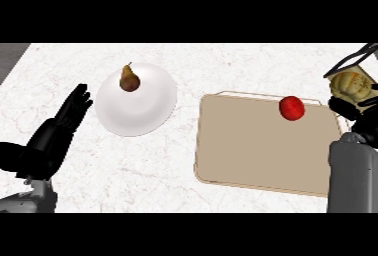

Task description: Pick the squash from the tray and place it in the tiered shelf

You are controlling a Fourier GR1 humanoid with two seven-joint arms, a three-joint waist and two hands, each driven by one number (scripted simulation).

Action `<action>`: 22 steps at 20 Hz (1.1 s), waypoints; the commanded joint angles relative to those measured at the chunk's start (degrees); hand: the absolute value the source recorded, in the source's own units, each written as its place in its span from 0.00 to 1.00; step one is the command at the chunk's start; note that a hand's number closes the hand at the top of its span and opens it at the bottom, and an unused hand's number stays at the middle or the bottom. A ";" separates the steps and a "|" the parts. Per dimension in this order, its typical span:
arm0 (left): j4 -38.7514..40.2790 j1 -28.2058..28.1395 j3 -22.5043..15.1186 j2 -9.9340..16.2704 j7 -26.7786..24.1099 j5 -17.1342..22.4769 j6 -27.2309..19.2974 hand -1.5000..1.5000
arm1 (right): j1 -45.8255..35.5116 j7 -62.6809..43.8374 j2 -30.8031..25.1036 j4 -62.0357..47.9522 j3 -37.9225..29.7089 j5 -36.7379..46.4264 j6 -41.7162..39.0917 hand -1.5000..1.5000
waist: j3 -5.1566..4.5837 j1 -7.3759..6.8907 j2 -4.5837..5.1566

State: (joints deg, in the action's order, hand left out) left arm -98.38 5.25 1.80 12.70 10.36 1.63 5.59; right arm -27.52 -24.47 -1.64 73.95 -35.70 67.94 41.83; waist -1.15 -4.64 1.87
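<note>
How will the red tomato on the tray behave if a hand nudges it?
The tomato looks round and smooth, so it would probably roll rather than slide. The tray has a low rim, which may stop it. Its glossy skin could be slippery under the fingers.

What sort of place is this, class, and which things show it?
Probably a kitchen counter: a pale marbled worktop holds a white plate with a pear, and a beige tray with a tomato.

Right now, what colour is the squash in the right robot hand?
Pale yellow-tan with ribbed segments; the squash shows best in the head view, at the right edge.
</note>
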 commanded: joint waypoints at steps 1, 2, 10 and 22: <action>0.65 1.55 -0.94 -0.28 0.60 -0.26 0.26 0.50 | -9.37 -11.82 -3.34 -2.30 -3.55 10.60 -1.64 1.00 | 0.10 -0.79 0.08; 0.65 0.34 -1.44 -0.71 0.06 -0.07 0.61 0.50 | -11.08 -14.83 -3.39 -3.10 -4.13 13.75 -2.34 1.00 | 0.09 -1.53 -0.10; 1.49 2.22 -2.55 -1.82 0.38 -1.19 -0.29 0.50 | -33.38 -35.89 -10.20 -13.88 -3.72 37.11 -12.95 1.00 | 0.81 -1.79 -0.22; 2.27 2.28 -0.73 -1.24 0.82 -1.19 -1.14 0.50 | -35.52 -29.12 -20.31 -29.77 -6.27 38.48 -11.70 1.00 | 0.32 1.48 1.06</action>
State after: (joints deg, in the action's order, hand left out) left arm -96.25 8.36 0.65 11.19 11.10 0.82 4.84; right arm -67.61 -51.85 -17.70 51.14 -42.23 97.07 40.34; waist -0.34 -4.72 2.38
